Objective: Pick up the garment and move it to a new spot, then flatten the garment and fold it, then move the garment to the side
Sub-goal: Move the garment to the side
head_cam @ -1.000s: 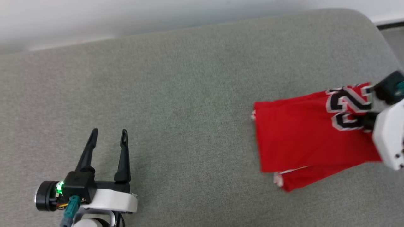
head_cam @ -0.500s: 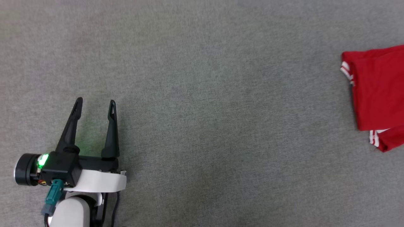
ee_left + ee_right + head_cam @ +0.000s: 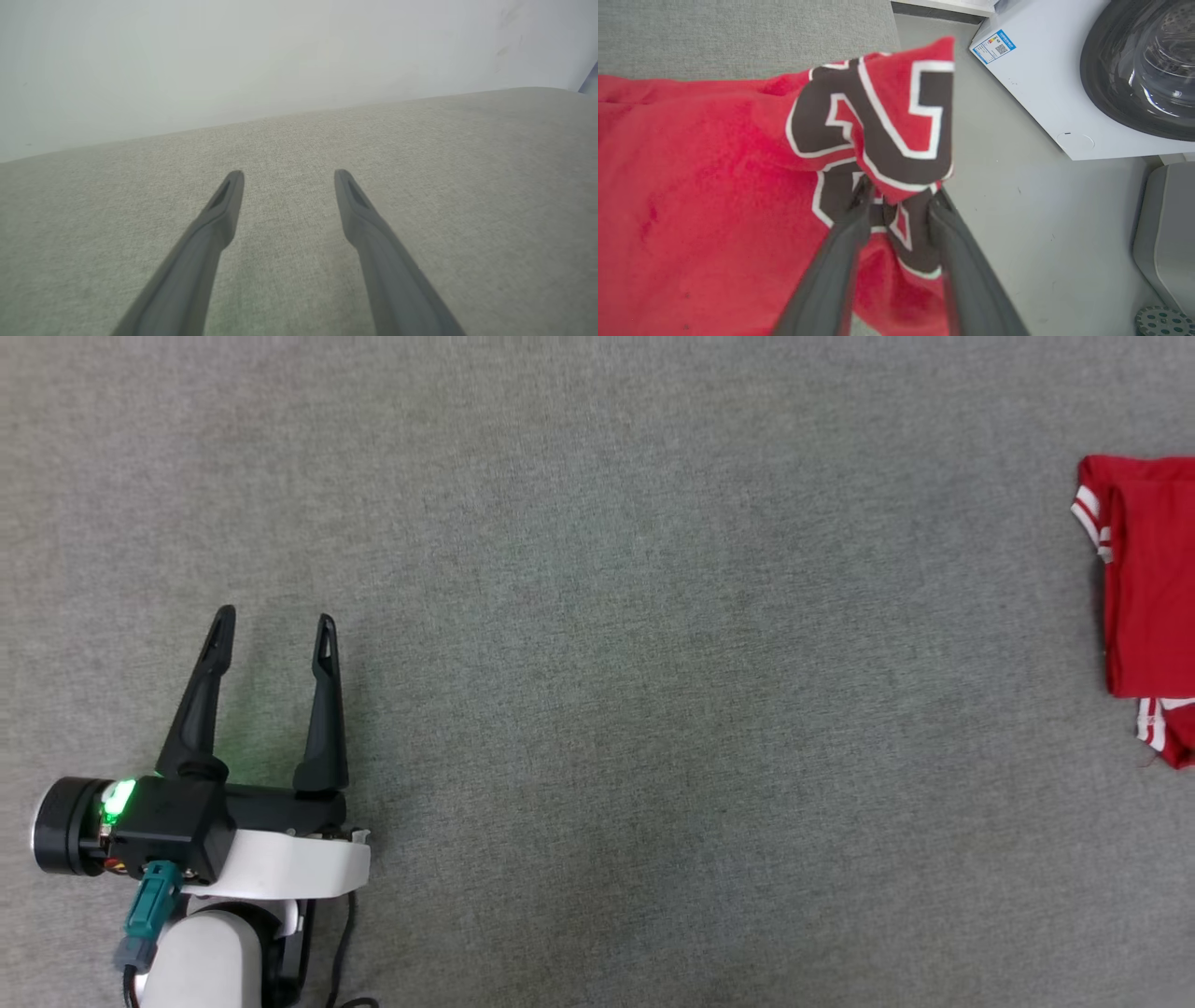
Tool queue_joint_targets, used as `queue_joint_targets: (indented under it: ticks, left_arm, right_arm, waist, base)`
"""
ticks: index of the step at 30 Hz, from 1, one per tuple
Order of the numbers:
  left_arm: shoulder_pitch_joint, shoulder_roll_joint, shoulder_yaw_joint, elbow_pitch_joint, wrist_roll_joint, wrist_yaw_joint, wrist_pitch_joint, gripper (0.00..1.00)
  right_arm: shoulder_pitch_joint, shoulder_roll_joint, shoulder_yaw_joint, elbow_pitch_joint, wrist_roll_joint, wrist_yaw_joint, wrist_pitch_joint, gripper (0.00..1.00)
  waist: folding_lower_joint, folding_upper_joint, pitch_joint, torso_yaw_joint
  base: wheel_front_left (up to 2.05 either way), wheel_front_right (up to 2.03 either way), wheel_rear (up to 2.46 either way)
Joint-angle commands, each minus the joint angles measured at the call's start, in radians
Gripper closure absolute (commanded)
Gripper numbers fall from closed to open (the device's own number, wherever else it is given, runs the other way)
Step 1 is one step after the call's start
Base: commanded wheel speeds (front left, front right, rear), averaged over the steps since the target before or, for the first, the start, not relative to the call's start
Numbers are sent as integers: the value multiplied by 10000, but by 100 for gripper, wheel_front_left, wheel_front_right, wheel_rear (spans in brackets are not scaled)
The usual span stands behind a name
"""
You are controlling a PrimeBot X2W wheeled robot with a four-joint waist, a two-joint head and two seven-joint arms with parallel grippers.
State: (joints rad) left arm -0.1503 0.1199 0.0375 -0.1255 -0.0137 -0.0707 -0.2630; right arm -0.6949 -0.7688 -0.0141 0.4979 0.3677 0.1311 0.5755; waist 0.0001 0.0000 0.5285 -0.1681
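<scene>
The garment [image 3: 1153, 607], red with striped sleeve trim, lies folded on the grey cushion [image 3: 653, 663] at the right edge of the head view. In the right wrist view the garment [image 3: 714, 186] spreads out to the left, and its black-and-white printed end bunches up over the cushion's edge. My right gripper [image 3: 901, 193] is at that bunch, its fingers parted with printed cloth between them. My left gripper [image 3: 274, 616] rests open and empty over bare cushion at the lower left, far from the garment. The left wrist view shows the left gripper [image 3: 288, 174] with nothing between its fingers.
Past the cushion's right edge is grey floor [image 3: 1008, 186]. A white washing machine [image 3: 1064, 93] with a dark round door stands there, with a grey unit [image 3: 1162, 224] beside it. A pale wall [image 3: 280, 60] rises behind the cushion.
The head camera has swung down and left, so the garment now sits at the picture's right edge and the right arm has left it. The left gripper stays open.
</scene>
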Motion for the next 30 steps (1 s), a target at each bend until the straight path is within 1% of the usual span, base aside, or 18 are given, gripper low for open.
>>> queue_joint_targets:
  ticks: [1,6,10,12,15,22,25,30]
  left_arm:
    - [62,-35,-8,48,-60,4,-23,0]
    - [320,-183,-45,190,-100,88,-23,0]
    - [601,-300,-49,314,-158,156,-23,0]
    - [842,-383,-78,347,-144,244,-23,0]
    - [1134,-473,-135,413,-178,356,-23,0]
    - [1693,-553,-129,606,-248,417,-23,0]
    - [1832,-578,-149,690,-245,428,-23,0]
    - [1944,-605,-171,784,-210,397,-23,0]
  right_arm:
    - [154,76,-49,-63,-161,-9,-142,0]
    - [337,-68,67,-616,-228,-9,-650,0]
    - [451,68,-103,-1308,-317,-7,-1820,0]
    - [398,265,-372,-1670,-346,-7,-2486,0]
    - [565,587,-645,-2223,-682,-7,-3589,0]
    - [1488,2161,-947,-3630,-1415,-7,-5828,0]
    - [2116,3134,-1111,-4315,-1825,-7,-6631,0]
    - [3075,4840,-1136,-5058,-2500,-7,-7369,0]
  waist:
    - [-1,0,-359,17]
    - [-1,0,-1056,116]
    - [-1,0,-1807,288]
    - [-1,0,-2159,403]
    - [-1,0,-2635,619]
    - [-1,0,-3498,1165]
    - [-1,0,-3769,1355]
    - [-1,0,-3945,1539]
  base:
    - [0,0,0]
    - [0,0,0]
    - [0,0,0]
    - [0,0,0]
    - [0,0,0]
    - [0,0,0]
    - [0,0,0]
    - [0,0,0]
